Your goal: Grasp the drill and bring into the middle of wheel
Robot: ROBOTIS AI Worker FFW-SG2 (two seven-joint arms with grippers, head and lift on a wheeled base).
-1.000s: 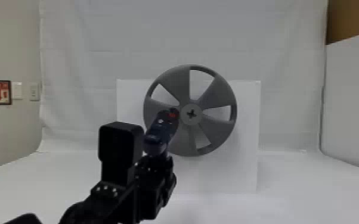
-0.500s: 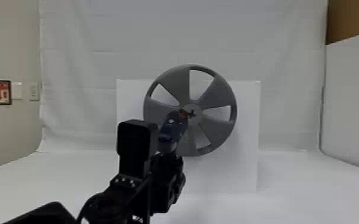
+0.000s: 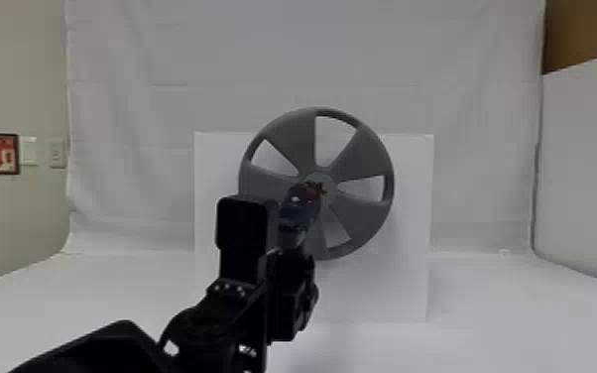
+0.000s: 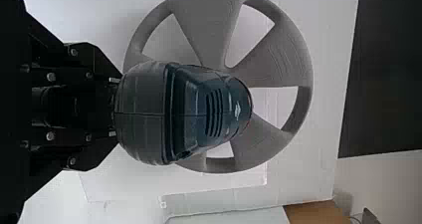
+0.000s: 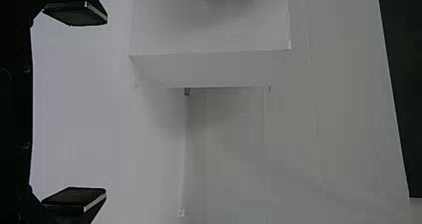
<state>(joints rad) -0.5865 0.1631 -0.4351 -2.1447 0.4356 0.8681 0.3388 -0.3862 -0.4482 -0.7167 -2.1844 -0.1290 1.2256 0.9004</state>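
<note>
In the head view the bottom edge cuts off the left arm [image 3: 203,327]; the drill [image 3: 298,213] covers part of the wheel [image 3: 362,211], and whether its tip touches the hub [image 3: 316,177] is too blurred to tell; in the left wrist view its body hides the hub; the right wrist view's top edge crops the wheel.

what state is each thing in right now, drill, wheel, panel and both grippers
drill: held, front end toward the wheel's middle; contact can't be told
wheel: upright, in front of the panel
panel: standing upright behind the wheel
left gripper: closed on the drill
right gripper: open, nothing between its fingers
</note>
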